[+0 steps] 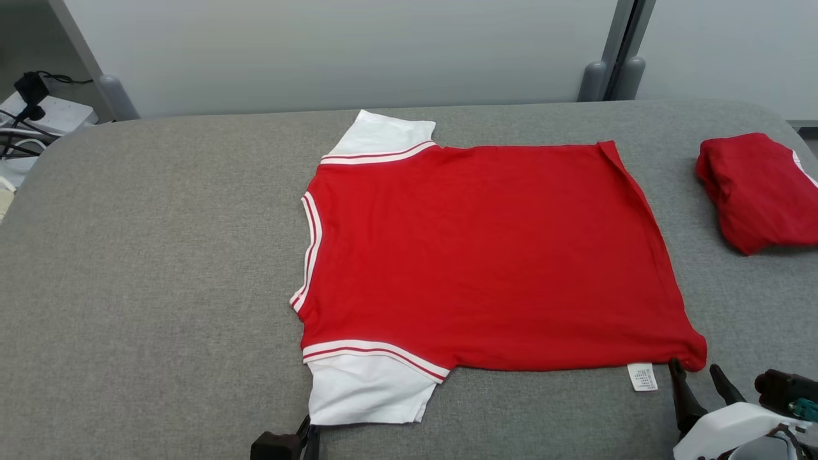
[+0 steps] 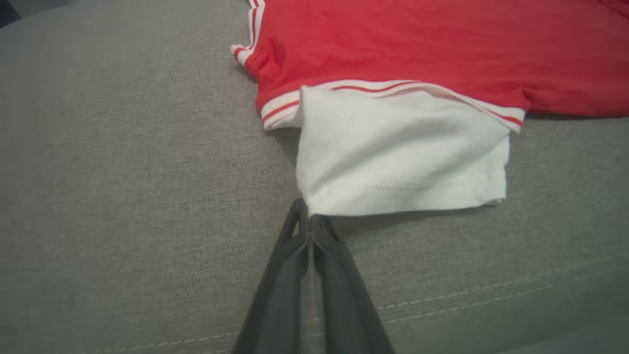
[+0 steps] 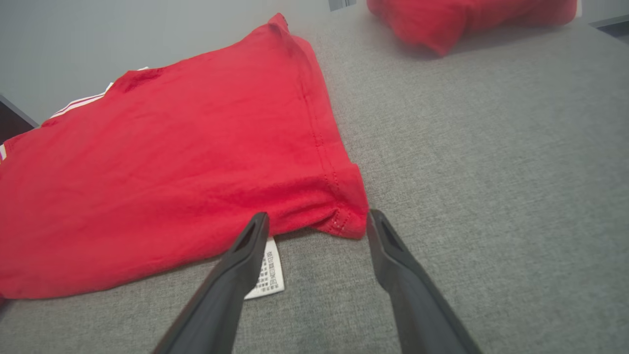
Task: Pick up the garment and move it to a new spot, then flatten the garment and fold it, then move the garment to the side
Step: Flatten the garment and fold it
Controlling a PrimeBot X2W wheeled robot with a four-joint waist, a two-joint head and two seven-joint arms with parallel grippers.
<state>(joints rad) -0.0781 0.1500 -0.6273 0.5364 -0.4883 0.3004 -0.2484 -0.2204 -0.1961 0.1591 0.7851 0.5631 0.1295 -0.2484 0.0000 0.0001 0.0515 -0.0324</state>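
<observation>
1. Left pincer [image 2: 308, 215]: clamped on white sleeve corner [image 2: 319, 204] of garment [image 1: 486, 255], flat mid-tabletop [image 1: 160, 287].
2. Right pincer [image 3: 317, 220]: open, astride hem corner [image 3: 344, 216] near front edge.
3. Handling: I should seat hem deep, close, lift evenly.

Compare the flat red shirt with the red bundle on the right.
The flat red T-shirt with white sleeves lies spread open mid-table; the folded red cloth bundle sits compact at the right edge. The T-shirt covers far more surface. Both are red, on grey fabric.
</observation>
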